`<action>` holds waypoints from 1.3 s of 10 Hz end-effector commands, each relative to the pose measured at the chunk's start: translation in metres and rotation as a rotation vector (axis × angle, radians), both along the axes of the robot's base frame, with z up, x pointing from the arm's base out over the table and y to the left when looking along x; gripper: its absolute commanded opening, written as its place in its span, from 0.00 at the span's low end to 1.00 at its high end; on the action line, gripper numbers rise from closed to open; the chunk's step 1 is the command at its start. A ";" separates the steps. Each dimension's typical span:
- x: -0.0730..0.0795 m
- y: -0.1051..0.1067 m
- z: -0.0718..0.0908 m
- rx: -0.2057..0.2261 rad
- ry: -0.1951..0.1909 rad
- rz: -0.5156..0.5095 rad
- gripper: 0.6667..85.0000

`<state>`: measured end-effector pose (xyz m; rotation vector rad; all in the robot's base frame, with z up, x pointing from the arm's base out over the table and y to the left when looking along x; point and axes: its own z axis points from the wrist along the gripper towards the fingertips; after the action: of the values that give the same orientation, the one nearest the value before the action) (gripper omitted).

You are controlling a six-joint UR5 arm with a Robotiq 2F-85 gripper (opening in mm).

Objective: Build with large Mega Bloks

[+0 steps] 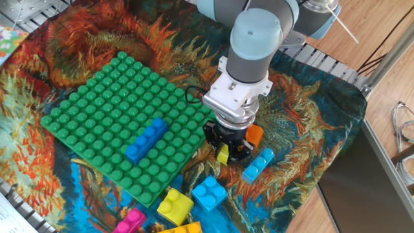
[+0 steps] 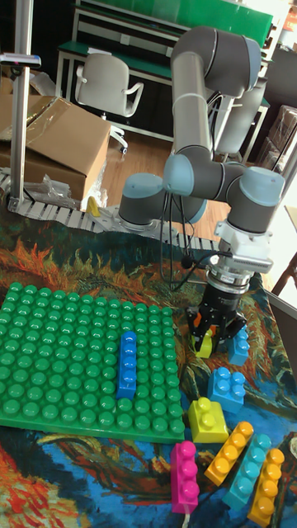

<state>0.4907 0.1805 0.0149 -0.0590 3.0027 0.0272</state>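
My gripper (image 1: 226,153) hangs just off the right edge of the green baseplate (image 1: 97,110), low over the cloth. Its fingers are shut on a small yellow Mega Blok (image 1: 223,155), also seen in the tall fixed view (image 2: 205,343). A long blue brick (image 1: 147,139) is seated on the baseplate. An orange brick (image 1: 255,135) peeks out behind the gripper and a light blue brick (image 1: 259,165) lies just right of it. I cannot tell whether the yellow brick touches the cloth.
Loose bricks lie along the front: a blue one (image 1: 209,192), a yellow one (image 1: 174,206), a pink one (image 2: 185,476), a long orange one (image 2: 230,452), a long light blue one (image 2: 250,469). Cardboard boxes (image 2: 58,144) and a chair stand behind the table.
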 end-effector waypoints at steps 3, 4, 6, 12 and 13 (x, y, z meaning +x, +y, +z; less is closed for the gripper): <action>-0.012 0.020 0.040 0.049 0.062 -0.043 0.01; -0.014 0.023 0.048 0.055 0.063 -0.041 0.01; -0.012 0.014 0.064 0.041 0.071 -0.007 0.01; 0.005 0.011 0.080 0.076 0.008 0.003 0.01; 0.007 0.006 0.080 0.061 0.001 -0.007 0.01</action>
<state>0.4875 0.1888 0.0894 -0.0645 3.0359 0.1148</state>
